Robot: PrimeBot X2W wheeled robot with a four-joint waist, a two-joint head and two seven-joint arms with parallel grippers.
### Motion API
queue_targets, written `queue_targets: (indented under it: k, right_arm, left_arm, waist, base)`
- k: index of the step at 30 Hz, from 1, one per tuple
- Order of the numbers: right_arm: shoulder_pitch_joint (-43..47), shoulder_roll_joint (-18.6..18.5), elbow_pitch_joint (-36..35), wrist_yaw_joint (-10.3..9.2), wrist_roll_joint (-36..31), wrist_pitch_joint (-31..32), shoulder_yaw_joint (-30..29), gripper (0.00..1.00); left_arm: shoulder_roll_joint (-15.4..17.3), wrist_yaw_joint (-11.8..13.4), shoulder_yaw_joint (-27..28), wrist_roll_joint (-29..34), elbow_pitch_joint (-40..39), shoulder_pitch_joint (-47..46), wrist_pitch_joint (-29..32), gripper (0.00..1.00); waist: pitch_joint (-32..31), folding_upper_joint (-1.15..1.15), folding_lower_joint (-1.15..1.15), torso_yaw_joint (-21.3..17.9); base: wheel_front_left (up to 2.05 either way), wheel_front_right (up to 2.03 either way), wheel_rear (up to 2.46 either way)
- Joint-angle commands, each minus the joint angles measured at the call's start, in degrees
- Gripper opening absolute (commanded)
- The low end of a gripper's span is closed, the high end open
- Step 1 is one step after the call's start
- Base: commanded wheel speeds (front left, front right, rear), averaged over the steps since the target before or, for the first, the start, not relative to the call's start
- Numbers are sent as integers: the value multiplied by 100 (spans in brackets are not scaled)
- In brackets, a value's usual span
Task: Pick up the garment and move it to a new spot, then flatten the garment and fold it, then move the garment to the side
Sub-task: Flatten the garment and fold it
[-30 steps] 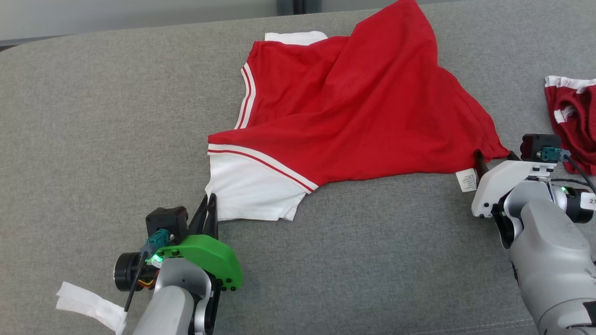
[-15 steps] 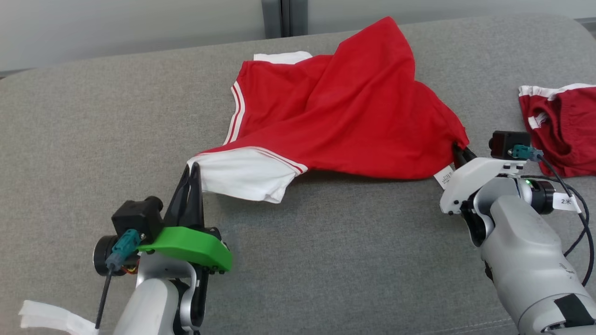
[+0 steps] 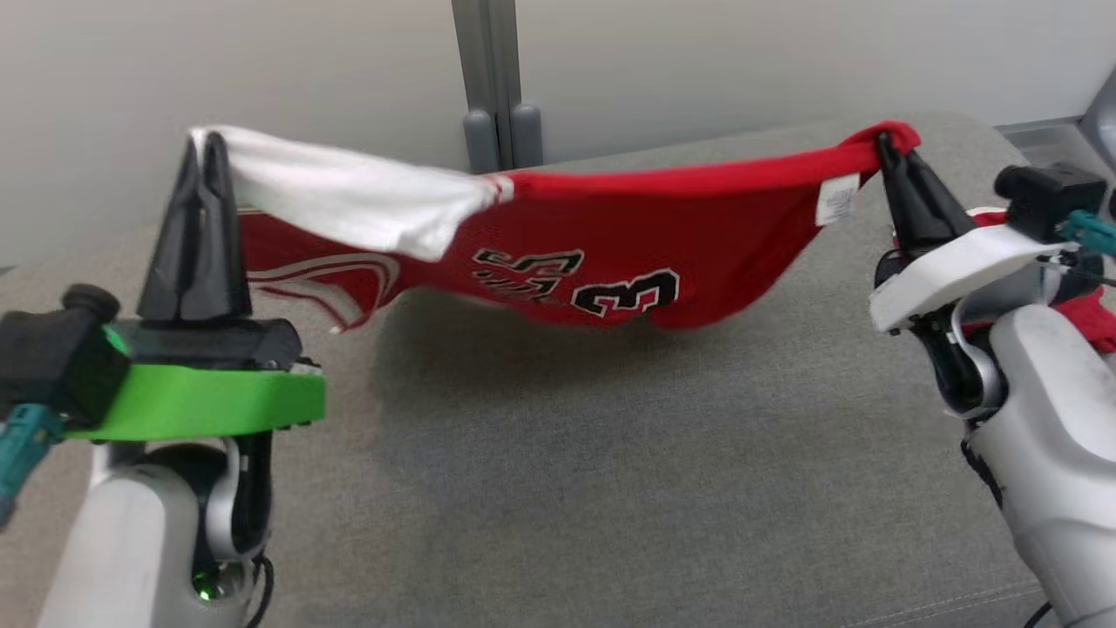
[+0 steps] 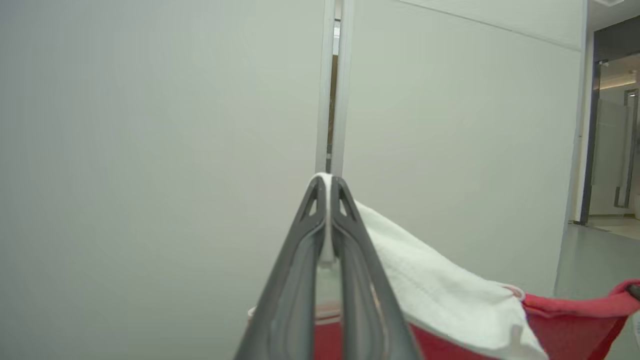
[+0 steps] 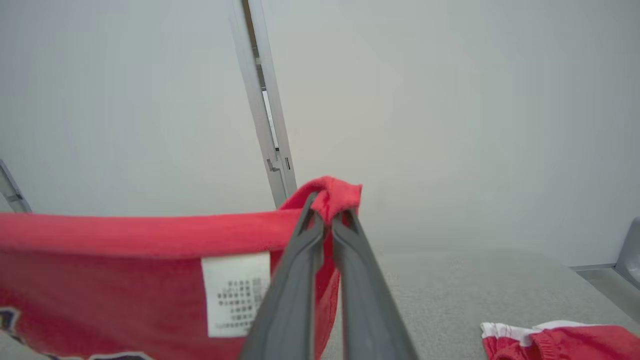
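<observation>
The garment [image 3: 610, 218] is a red jersey with white panels and a black number 3, hanging stretched in the air above the grey surface [image 3: 567, 471]. My left gripper [image 3: 203, 148] is shut on its white corner at the upper left; the left wrist view shows white cloth [image 4: 440, 295] pinched between the fingertips [image 4: 327, 185]. At the upper right, my right gripper [image 3: 885, 144] is shut on the red corner beside a white care label [image 3: 837, 201]. The right wrist view shows red fabric [image 5: 125, 265] bunched at the gripper tips [image 5: 327, 205], label [image 5: 235, 292] hanging below.
A second red and white garment [image 5: 560, 340] lies on the grey surface at the right, partly behind my right arm [image 3: 1081, 314]. A pale wall with a grey vertical post [image 3: 488, 78] stands behind the surface. The grey surface below the garment is bare.
Both grippers have lifted the garment off the surface and pulled it taut between them. The right gripper closed on the red corner. The head camera has tilted up.
</observation>
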Motion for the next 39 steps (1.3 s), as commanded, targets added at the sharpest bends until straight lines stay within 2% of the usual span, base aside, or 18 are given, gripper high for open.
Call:
queue_targets:
  k: [1,4,6,13,17,20,24,28,30,32,34,39]
  right_arm:
    - [162,-89,-393,-9,88,53,-91,0]
    - [516,-348,-1562,-10,2,295,-467,0]
    - [738,-397,-2344,-9,-136,546,-766,0]
    - [1398,-207,-4990,-9,-624,1666,-1797,0]
    - [1607,-29,-5889,-9,-761,2212,-2154,0]
    - [1679,84,-6080,-9,-797,2444,-2331,0]
    - [1507,342,-5862,-9,-834,2499,-2357,0]
    - [664,519,-5039,-9,-858,2227,-2179,0]
    - [-19,611,-4357,-9,-971,1988,-2034,0]
    - [-770,683,-3631,-9,-1183,1740,-1869,0]
    - [-1510,809,-2837,-9,-1420,1413,-1718,0]
    - [-3134,1178,-824,-9,-2127,577,-1911,0]
  left_arm:
    - [120,36,82,62,-217,-158,55,0]
    - [367,40,216,199,-834,-439,262,0]
    - [516,11,275,260,-1188,-655,425,0]
    - [920,-138,346,395,-2075,-1531,1098,0]
    - [1022,-219,306,324,-2101,-1951,1429,0]
    - [929,-280,193,66,-1868,-2115,1651,0]
    - [833,-383,44,-183,-1304,-2406,1809,0]
    - [855,-561,-54,-88,-303,-3148,1764,0]
    - [809,-611,-105,-3,430,-3668,1717,0]
    - [657,-559,-84,-2,1150,-4325,1671,0]
    - [668,-551,-113,258,1874,-5022,1458,0]
    - [580,-629,-482,901,3527,-6361,649,0]
  waist:
    - [-249,0,0,-121]
    - [-325,0,0,-168]
    - [-343,0,0,-198]
    - [-292,0,0,-270]
    - [-148,0,0,-287]
    - [79,0,0,-273]
    - [533,0,0,-229]
    - [1032,0,0,-201]
    - [1213,0,0,-188]
    - [1391,0,0,-151]
    - [1525,0,0,-128]
    - [1862,0,0,-15]
  base:
    - [0,0,0]
    - [0,0,0]
    - [0,0,0]
    - [0,0,0]
    - [0,0,0]
    - [0,0,0]
    - [0,0,0]
    - [0,0,0]
    - [0,0,0]
    - [0,0,0]
    - [0,0,0]
    - [0,0,0]
